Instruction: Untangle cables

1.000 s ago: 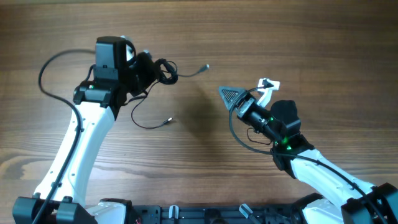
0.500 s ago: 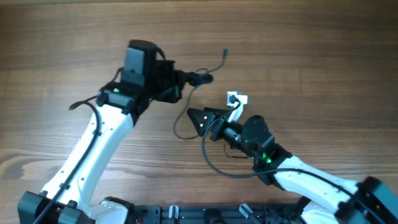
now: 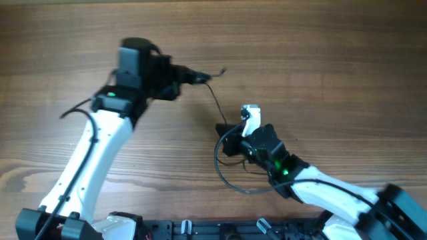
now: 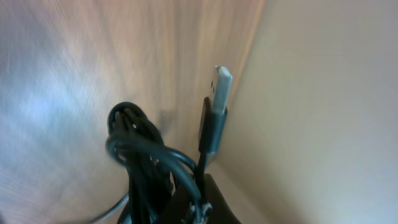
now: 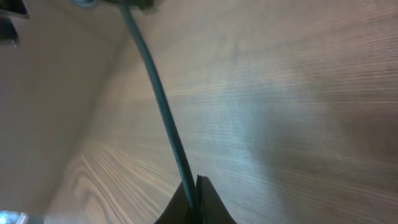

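Observation:
The cables form a black knotted bundle held up in my left gripper, which is shut on it. A black plug with a silver tip sticks up beside the bundle. In the overhead view the left gripper sits at the upper middle of the table, and a short plug end pokes out to its right. One thin strand runs nearly straight down to my right gripper. In the right wrist view that strand is pinched between the shut jaws of the right gripper.
Both arms work over a bare wooden table. A thicker black arm wire loops out beside the right arm. A dark rail runs along the table's front edge.
My right gripper has shut on the strand. The left gripper has turned with the bundle, and the strand between the two now runs nearly straight.

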Robot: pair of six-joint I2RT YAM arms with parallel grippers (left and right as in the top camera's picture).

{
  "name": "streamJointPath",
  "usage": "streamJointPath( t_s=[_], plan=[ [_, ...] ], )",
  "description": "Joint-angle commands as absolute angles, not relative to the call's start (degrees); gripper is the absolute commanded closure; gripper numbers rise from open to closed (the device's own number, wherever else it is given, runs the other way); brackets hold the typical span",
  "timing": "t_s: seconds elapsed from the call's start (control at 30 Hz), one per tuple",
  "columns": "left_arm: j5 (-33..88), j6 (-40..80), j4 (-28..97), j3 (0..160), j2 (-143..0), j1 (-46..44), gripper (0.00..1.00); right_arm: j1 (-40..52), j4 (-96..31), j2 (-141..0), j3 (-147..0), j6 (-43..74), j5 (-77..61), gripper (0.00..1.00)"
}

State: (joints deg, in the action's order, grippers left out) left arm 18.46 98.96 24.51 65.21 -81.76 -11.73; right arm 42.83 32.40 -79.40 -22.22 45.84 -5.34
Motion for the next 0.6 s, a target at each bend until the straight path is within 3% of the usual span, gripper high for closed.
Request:
streamJointPath(
  t_s=[0.0, 0.03, 0.07, 0.1, 0.17, 0.3, 0.43, 0.57],
  plan=[
    [26.1, 85.7, 24.2, 65.9, -80.2, -6.5, 0.96, 42.9, 27.0, -74.5, -22.0, 41.5, -7.1, 0.92],
    [26.7, 82.3, 24.2, 65.9, -80.2, -6.1, 0.96, 42.9, 26.1, -73.7, -22.0, 41.5, -7.1, 0.75],
    [26.8, 77.0, 24.2, 65.9, -80.2, -5.9, 0.96, 42.8, 26.2, -72.9, -22.0, 41.5, -7.1, 0.5],
    [26.9, 71.7, 24.2, 65.9, -80.2, -5.9, 0.96, 42.7, 26.5, -72.4, -22.0, 41.5, -7.1, 0.43],
    [28.6, 59.7, 24.2, 65.9, -80.2, -6.0, 0.96, 41.9, 27.6, -70.7, -22.1, 41.6, -7.1, 0.02],
    [34.3, 41.4, 24.2, 65.9, -80.2, -5.9, 0.96, 39.0, 29.1, -69.6, -22.1, 44.5, -6.1, 0.0],
    [50.7, 18.0, 24.9, 65.8, -80.2, -6.0, 0.96, 35.9, 31.4, -69.7, -22.1, 67.5, -6.1, 0.0],
    [59.9, 13.7, 25.2, 65.8, -80.2, -6.1, 0.96, 35.9, 38.1, -70.4, -22.1, 78.5, -9.9, 0.01]
  ],
)
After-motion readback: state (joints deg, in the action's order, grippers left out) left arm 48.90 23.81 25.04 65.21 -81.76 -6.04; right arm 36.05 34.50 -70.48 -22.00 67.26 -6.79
